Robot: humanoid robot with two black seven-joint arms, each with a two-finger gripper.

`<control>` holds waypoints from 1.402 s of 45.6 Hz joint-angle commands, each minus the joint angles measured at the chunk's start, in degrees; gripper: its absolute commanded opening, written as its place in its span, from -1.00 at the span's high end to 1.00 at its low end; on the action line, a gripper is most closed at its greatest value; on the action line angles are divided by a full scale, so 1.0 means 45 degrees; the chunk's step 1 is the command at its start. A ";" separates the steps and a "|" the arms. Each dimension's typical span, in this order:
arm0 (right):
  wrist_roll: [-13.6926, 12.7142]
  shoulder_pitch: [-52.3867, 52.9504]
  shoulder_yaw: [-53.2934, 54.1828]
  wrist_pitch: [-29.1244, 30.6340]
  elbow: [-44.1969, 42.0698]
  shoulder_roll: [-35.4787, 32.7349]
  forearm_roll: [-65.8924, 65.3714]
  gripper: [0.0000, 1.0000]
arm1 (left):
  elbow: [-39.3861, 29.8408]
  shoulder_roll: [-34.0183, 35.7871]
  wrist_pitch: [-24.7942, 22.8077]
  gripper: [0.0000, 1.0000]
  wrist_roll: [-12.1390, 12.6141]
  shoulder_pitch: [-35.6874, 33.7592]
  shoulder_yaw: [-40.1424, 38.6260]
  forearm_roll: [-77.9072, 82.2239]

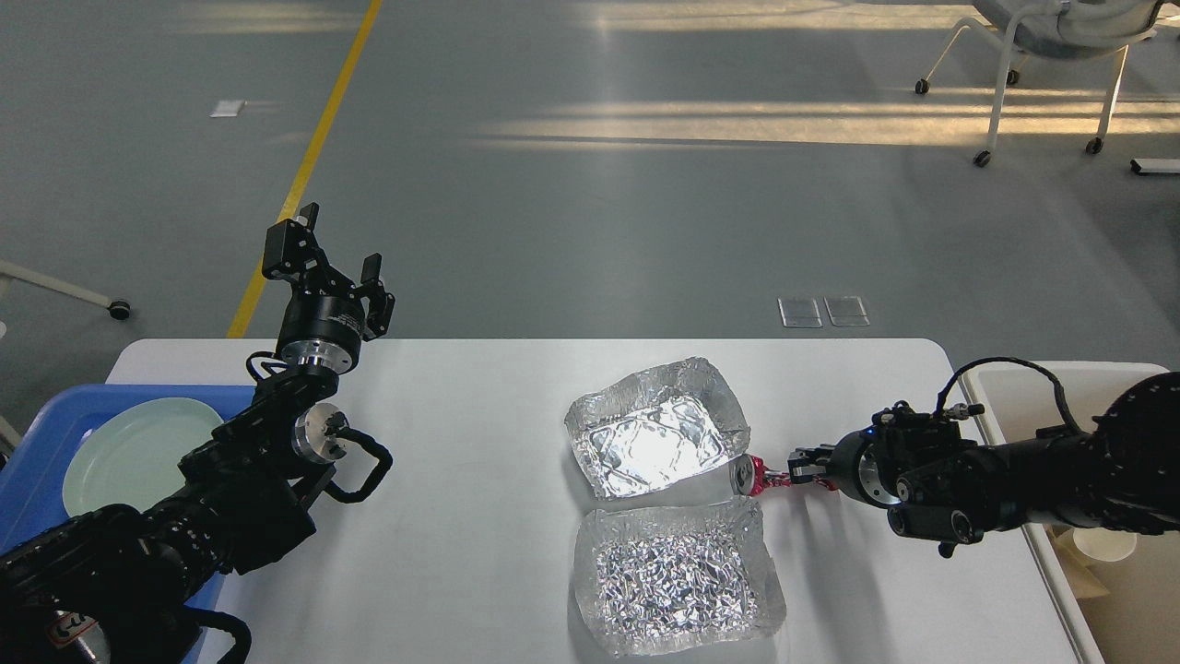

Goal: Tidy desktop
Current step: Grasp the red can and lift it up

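The white desktop (479, 433) holds a crushed red can (754, 477) lying on its side between two foil trays, one further back (656, 441) and one nearer (678, 574). My right gripper (800, 470) reaches in from the right, low over the table, with its fingers closed around the can's crumpled right end. My left gripper (323, 251) is open and empty, held up above the desktop's far left edge.
A blue tray (37, 433) with a pale green plate (138, 452) stands at the left edge under my left arm. An off-white bin (1014, 387) with a paper cup (1102, 544) in it stands right of the desktop. Chairs stand on the floor behind.
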 commanded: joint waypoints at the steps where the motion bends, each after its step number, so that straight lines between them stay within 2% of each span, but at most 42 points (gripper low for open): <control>1: 0.0379 0.0035 -0.0027 0.0040 0.0000 -0.0038 0.0012 0.81 | 0.0000 0.0000 0.0000 -1.00 0.0000 0.0000 0.0000 0.0000; 6: 0.0808 0.0152 -0.0046 0.0060 0.0019 -0.0116 0.0012 0.82 | 0.0000 0.0000 0.0000 -1.00 0.0000 0.0000 0.0000 0.0000; 16: 0.2527 0.1440 -0.1198 0.0196 0.0156 -0.0662 0.0012 0.82 | 0.0000 0.0000 0.0000 -1.00 0.0000 0.0000 0.0000 0.0000; 34: 0.4402 0.4096 -0.2155 0.1856 0.0702 -0.2460 -0.0008 0.81 | 0.0000 0.0000 0.0000 -1.00 0.0000 0.0000 0.0000 0.0000; 41: 0.5437 0.6243 -0.3249 0.2733 0.1931 -0.3396 -0.0008 0.80 | 0.0000 0.0000 0.0000 -1.00 0.0000 0.0000 0.0000 0.0000; 44: 0.5711 0.7492 -0.3445 0.3650 0.3043 -0.3903 -0.0008 0.80 | 0.0000 0.0000 0.0000 -1.00 0.0000 0.0000 0.0000 0.0000; 47: 0.5848 0.9093 -0.3523 0.5171 0.4059 -0.4547 0.0011 0.80 | 0.0000 0.0000 0.0000 -1.00 0.0000 0.0000 0.0000 0.0000; 55: 0.5848 1.3332 -0.3056 1.1263 0.5682 -0.5642 0.0148 0.79 | 0.0000 0.0000 0.0000 -1.00 0.0000 0.0000 0.0000 0.0000; 60: 0.5848 1.4896 -0.2217 1.4331 0.5859 -0.6208 0.0518 0.79 | 0.0000 0.0000 0.0000 -1.00 0.0000 0.0000 0.0000 0.0000; 64: 0.5790 1.5717 -0.1416 1.4567 0.5859 -0.6561 0.0948 0.78 | 0.0000 0.0000 0.0000 -1.00 0.0000 0.0000 0.0000 0.0000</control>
